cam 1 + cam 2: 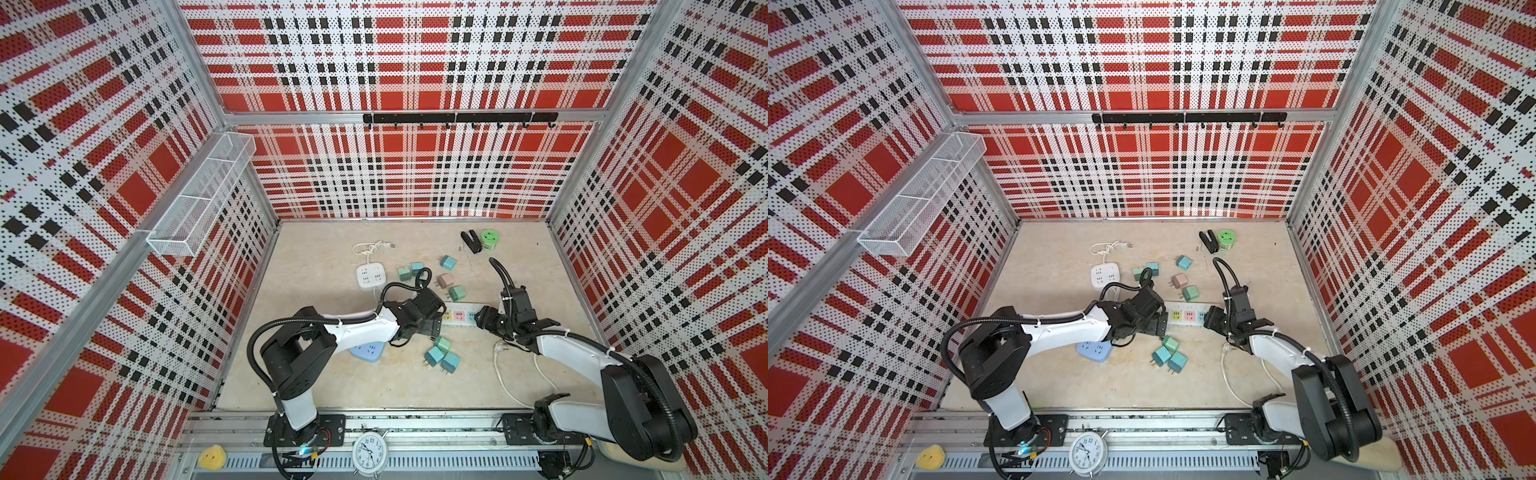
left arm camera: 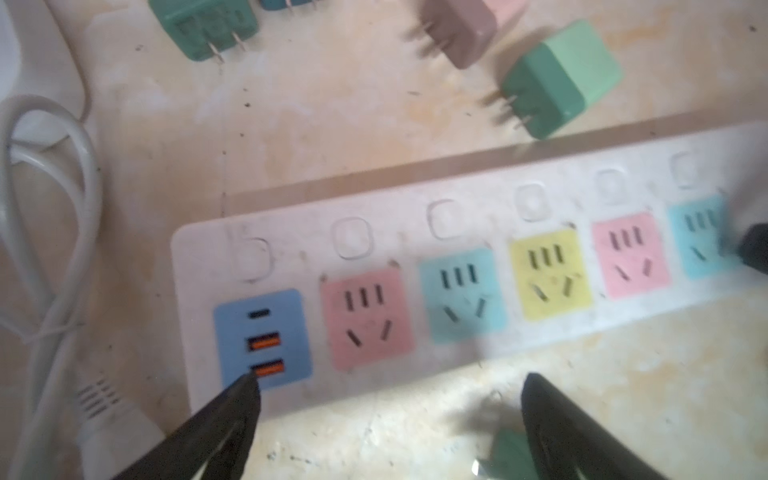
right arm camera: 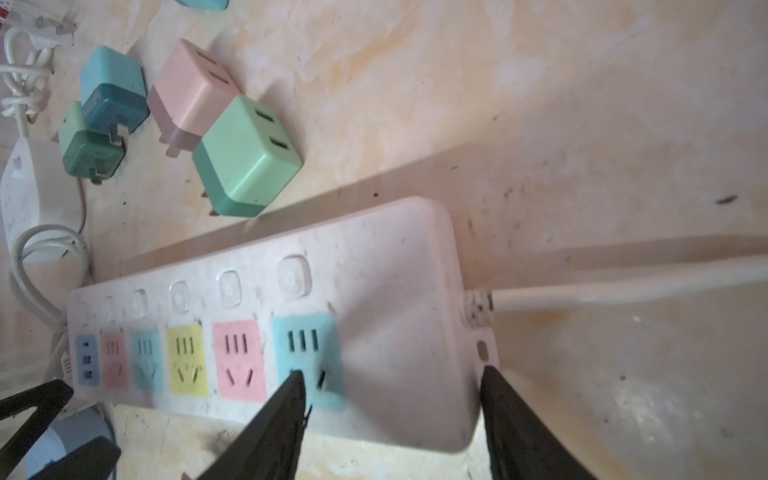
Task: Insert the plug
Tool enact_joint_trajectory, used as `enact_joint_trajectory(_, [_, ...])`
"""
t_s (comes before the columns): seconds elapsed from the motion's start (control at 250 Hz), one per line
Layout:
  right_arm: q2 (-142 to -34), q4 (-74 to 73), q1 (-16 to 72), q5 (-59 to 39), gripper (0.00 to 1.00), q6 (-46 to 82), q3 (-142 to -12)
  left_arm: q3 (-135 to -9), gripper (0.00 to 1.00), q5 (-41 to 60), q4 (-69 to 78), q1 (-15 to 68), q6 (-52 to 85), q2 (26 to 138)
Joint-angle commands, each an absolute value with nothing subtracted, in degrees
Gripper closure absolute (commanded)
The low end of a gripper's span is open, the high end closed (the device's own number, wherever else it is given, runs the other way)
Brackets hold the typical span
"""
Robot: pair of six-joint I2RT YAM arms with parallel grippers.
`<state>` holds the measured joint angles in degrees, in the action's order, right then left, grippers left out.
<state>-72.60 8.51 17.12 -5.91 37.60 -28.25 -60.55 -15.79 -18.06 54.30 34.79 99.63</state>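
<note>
Right wrist view, power strip (image 3: pixel 386 332), pastel sockets (image 3: pixel 239 357), lettering unreadably blurred.

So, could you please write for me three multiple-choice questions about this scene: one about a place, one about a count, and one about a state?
1. Where is the light green adapter nearest the power strip?
A) in the yellow socket
B) on the table, beside the strip's long edge
C) in the wire basket

2. How many pink sockets does the strip have?
A) one
B) two
C) four

3. What is the state of the strip's sockets?
A) all empty
B) one holds a plug
C) all filled

Answers:
1 B: the adapter lies on the table next to the strip, with its prongs free.
2 B: the left wrist view shows one beside the blue USB panel and a second after the yellow one.
3 A: no plug sits in any socket in either wrist view.
</note>
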Motion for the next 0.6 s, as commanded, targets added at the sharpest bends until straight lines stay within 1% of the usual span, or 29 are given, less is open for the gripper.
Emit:
enact_joint_trajectory(0.0, [-70.4, 7.9, 18.7, -7.4, 0.33, 38.7, -27.2, -57.3, 0.01, -16.9, -14.8, 55.6, 37.4, 96.7])
enact_joint_trajectory(0.244, [-67.5, 9.7, 25.3, -2.6, 0.33, 41.4, -25.7, -51.8, 0.01, -17.1, -11.9, 56.8, 39.6, 94.3])
enact_joint_trajectory(0.432, [-66.0, 11.8, 26.7, -0.7, 0.32, 42.1, -25.6, -50.1, 0.01, -18.4, -12.2, 57.4, 40.0, 91.8])
enact_joint_trajectory(0.596, [-60.7, 17.5, 26.8, 1.7, 0.28, 41.7, -27.2, -50.3, 0.01, -20.2, -15.4, 57.3, 39.7, 88.6])
